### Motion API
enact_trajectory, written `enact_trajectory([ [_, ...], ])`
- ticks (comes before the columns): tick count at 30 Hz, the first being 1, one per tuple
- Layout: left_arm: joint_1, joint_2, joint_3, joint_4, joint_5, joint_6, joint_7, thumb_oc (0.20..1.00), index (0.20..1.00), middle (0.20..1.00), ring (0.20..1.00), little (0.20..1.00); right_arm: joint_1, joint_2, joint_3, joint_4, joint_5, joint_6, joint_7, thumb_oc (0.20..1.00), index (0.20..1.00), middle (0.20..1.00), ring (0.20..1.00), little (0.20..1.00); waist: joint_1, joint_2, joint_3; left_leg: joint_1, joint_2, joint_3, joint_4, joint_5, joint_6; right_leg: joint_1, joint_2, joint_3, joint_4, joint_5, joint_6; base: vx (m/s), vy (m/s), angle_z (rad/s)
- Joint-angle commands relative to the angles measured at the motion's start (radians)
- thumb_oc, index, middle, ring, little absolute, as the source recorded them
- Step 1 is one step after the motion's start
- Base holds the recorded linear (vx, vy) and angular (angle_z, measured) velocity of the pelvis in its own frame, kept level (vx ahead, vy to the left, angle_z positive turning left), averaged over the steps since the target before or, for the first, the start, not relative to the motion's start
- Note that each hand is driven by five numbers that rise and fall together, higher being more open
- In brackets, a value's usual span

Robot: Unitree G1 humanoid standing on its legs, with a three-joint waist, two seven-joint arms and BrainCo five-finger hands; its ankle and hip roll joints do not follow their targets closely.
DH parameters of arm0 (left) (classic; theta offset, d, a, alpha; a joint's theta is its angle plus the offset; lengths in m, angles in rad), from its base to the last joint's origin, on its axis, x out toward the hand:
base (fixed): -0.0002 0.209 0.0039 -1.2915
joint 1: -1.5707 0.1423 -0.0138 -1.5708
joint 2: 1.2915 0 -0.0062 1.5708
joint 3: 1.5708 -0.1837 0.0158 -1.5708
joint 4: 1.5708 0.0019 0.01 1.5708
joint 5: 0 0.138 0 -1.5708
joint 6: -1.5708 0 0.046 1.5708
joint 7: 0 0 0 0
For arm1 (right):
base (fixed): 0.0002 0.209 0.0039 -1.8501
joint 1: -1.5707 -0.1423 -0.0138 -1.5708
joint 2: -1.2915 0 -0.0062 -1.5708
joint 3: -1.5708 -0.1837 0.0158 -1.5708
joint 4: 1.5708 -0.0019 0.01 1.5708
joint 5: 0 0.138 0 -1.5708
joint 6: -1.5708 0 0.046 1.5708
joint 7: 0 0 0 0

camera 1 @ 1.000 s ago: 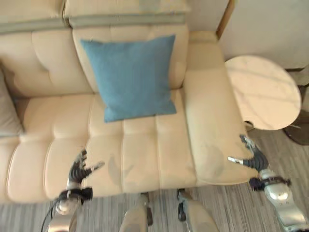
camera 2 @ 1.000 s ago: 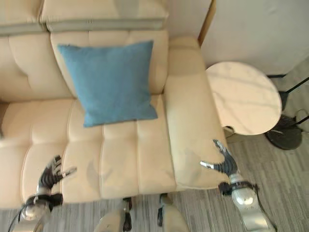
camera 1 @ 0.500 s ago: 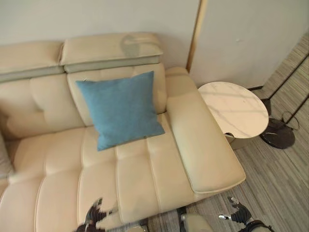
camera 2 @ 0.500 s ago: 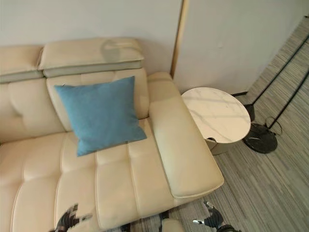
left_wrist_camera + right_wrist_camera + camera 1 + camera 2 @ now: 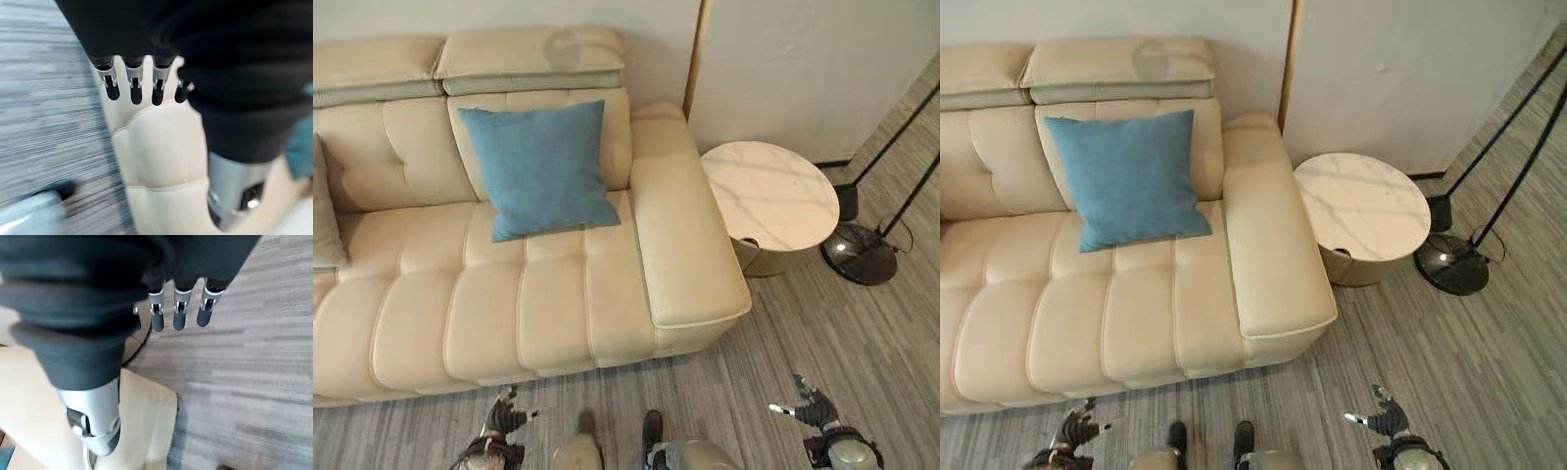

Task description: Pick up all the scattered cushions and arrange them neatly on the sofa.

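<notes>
A blue cushion (image 5: 540,168) leans upright against the back of the cream sofa (image 5: 558,294), on its right-hand seat. The edge of a grey cushion (image 5: 325,220) rests at the sofa's far left. My left hand (image 5: 499,423) hangs low over the floor in front of the sofa, fingers relaxed and holding nothing. My right hand (image 5: 813,409) hovers over the floor to the right of the sofa's armrest (image 5: 685,235), open and empty too. In the left wrist view the fingers (image 5: 135,85) point toward the sofa's front.
A round marble side table (image 5: 769,196) stands just right of the armrest. Beyond it a black floor-lamp base (image 5: 860,253) with thin poles sits on the striped grey floor (image 5: 822,333). A wall runs behind the sofa.
The camera has pulled back and up, so the sofa looks farther away. Both hands have come off the sofa's front edge and armrest and now hang over the floor.
</notes>
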Motion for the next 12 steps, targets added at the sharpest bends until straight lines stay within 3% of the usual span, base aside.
enact_trajectory([
  [1, 0.008, 0.049, 0.014, -0.023, 0.05, -0.024, 0.013, 1.0, 1.0, 1.0, 1.0, 1.0, 0.006, 0.003, -0.022, -0.027, 0.023, -0.024, -0.004, 1.0, 1.0, 1.0, 1.0, 1.0, 0.005, -0.008, -0.022, -0.022, -0.007, 0.03, -0.055, 0.002, 0.017, 0.081, -0.072, 0.058, 0.021, -0.136, 0.117, 0.04, 0.064, 0.27],
  [4, 0.012, 0.06, 0.029, -0.019, 0.05, -0.023, 0.013, 1.0, 1.0, 1.0, 1.0, 1.0, 0.009, 0.011, -0.014, -0.022, 0.021, -0.019, 0.002, 1.0, 1.0, 1.0, 1.0, 1.0, 0.012, -0.012, -0.04, 0.027, -0.015, 0.03, -0.122, 0.014, 0.022, 0.098, -0.072, 0.066, 0.022, -0.132, 0.126, 0.07, 0.06, 0.08],
  [12, 0.023, 0.057, 0.043, -0.004, 0.043, -0.025, 0.016, 1.0, 1.0, 1.0, 1.0, 1.0, 0.017, 0.013, -0.005, -0.033, 0.011, -0.021, 0.009, 1.0, 1.0, 1.0, 1.0, 1.0, 0.02, -0.012, -0.057, 0.067, -0.023, 0.032, -0.151, 0.014, 0.027, 0.124, -0.073, 0.074, 0.017, -0.136, 0.128, 0.04, 0.02, -0.1],
])
